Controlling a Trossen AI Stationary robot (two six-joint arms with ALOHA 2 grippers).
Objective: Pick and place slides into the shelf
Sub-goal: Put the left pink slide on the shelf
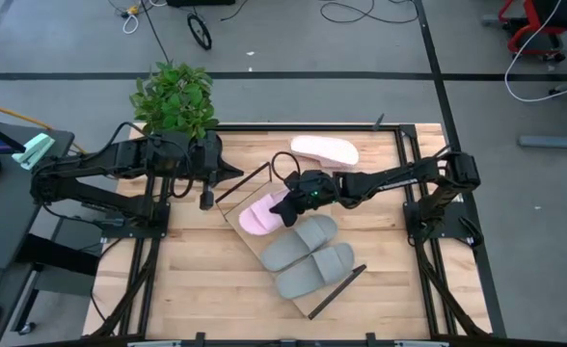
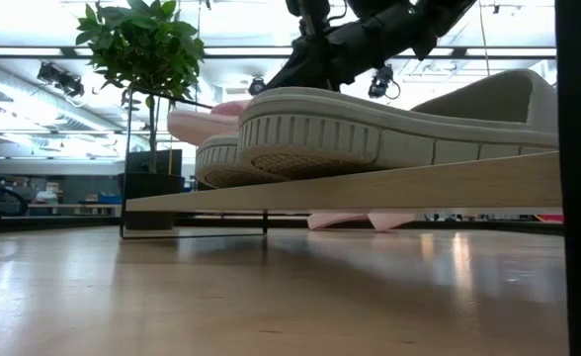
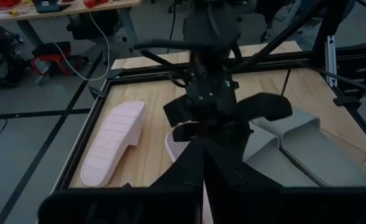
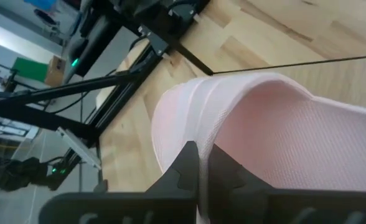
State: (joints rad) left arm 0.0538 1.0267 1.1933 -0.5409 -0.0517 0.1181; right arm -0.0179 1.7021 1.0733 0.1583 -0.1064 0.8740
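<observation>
The shelf (image 1: 337, 286) lies slantwise on the table with both grey slides (image 1: 301, 242) (image 1: 314, 270) side by side on it; in the low view the near grey slide (image 2: 389, 124) fills the board. One pink slide (image 1: 260, 216) is at the shelf's far-left end under my right gripper (image 1: 291, 204), which is shut on it. The other pink slide (image 1: 325, 149) lies sole-up on the table near the far edge. My left gripper (image 1: 228, 174) hangs shut, left of the shelf, touching nothing. My right gripper (image 4: 203, 171) pinches the pink slide's strap at its edge (image 4: 195, 140), one finger on the smooth outer side and one on the textured inner side. It comes slanting down from the table's right. Whether the slide is lifted off the board cannot be told.
A potted plant (image 1: 175, 96) stands at the table's far-left corner, close behind the left arm. Black frame rails (image 1: 420, 231) run along the table's left and right sides. Bare wood (image 1: 206, 280) lies on the near-left side.
</observation>
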